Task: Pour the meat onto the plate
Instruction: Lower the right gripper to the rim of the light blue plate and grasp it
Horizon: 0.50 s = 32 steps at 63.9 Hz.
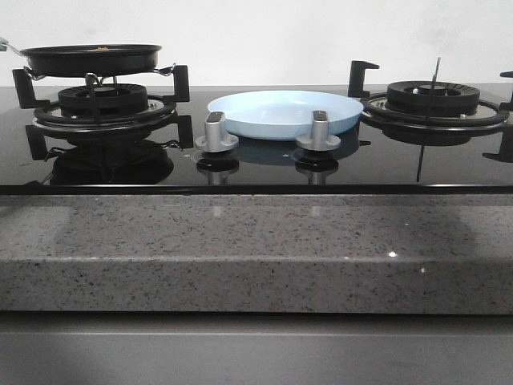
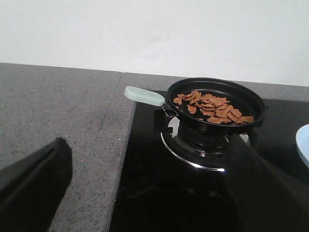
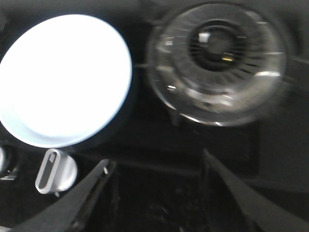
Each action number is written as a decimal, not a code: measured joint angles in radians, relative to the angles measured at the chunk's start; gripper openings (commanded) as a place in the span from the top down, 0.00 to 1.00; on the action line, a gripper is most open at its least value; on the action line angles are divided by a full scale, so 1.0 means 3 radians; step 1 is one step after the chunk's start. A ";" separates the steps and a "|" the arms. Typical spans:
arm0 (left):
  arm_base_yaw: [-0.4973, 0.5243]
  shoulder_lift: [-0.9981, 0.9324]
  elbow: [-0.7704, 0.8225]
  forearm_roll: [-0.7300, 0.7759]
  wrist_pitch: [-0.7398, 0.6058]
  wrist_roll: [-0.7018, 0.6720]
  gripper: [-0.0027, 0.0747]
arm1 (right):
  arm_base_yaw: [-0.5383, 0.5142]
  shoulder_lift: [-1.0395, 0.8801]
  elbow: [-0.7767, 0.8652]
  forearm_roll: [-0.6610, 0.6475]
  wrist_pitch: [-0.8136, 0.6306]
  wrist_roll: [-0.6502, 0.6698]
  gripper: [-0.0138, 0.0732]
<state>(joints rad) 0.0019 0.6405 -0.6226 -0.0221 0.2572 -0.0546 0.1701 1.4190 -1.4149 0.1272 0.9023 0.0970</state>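
Observation:
The meat (image 2: pixel 212 107), a heap of small reddish-brown pieces, lies in a black frying pan (image 2: pixel 218 127) with a pale handle (image 2: pixel 144 95). The pan (image 1: pixel 90 60) stands on the left burner. The pale-blue plate (image 1: pixel 280 112) rests on the glass hob between the two burners, with nothing on it. My left gripper (image 2: pixel 150 142) is open, some way short of the pan, over the hob's left edge. My right gripper (image 3: pixel 157 159) is open above the hob, beside the plate (image 3: pixel 63 77) and holding nothing. Neither gripper shows in the front view.
Two silver knobs (image 1: pixel 216 132) (image 1: pixel 319 131) stand just in front of the plate. The right burner (image 1: pixel 433 100) has raised black pan supports. A speckled granite counter (image 1: pixel 240 241) runs along the front and also to the left of the hob (image 2: pixel 58 106). A white wall stands behind.

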 measured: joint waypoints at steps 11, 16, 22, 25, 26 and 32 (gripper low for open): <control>0.0000 0.0000 0.0000 0.0000 0.0000 0.0000 0.17 | 0.0099 0.0744 -0.0592 0.0021 0.0193 0.0000 0.37; 0.0000 0.0000 0.0000 0.0000 0.0000 0.0000 0.17 | 0.0095 0.1019 -0.0837 0.0021 0.0299 0.0000 0.37; 0.0000 0.0000 0.0000 0.0000 0.0000 0.0000 0.17 | 0.0095 0.1307 -0.1129 0.0021 0.0433 -0.0020 0.37; 0.0000 0.0000 0.0004 0.0000 0.0000 0.0000 0.17 | 0.0095 0.1447 -0.1283 0.0021 0.0487 -0.0057 0.37; 0.0000 0.0000 0.0004 0.0000 0.0000 0.0000 0.17 | 0.0095 0.1485 -0.1326 0.0021 0.0511 -0.0069 0.37; 0.0000 0.0000 0.0004 0.0000 -0.0005 0.0000 0.17 | 0.0095 0.1716 -0.1594 0.0021 0.0626 -0.0126 0.38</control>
<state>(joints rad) 0.0019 0.6405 -0.6213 -0.0221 0.2556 -0.0546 0.1984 1.9338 -1.8931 0.1336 1.0901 0.0592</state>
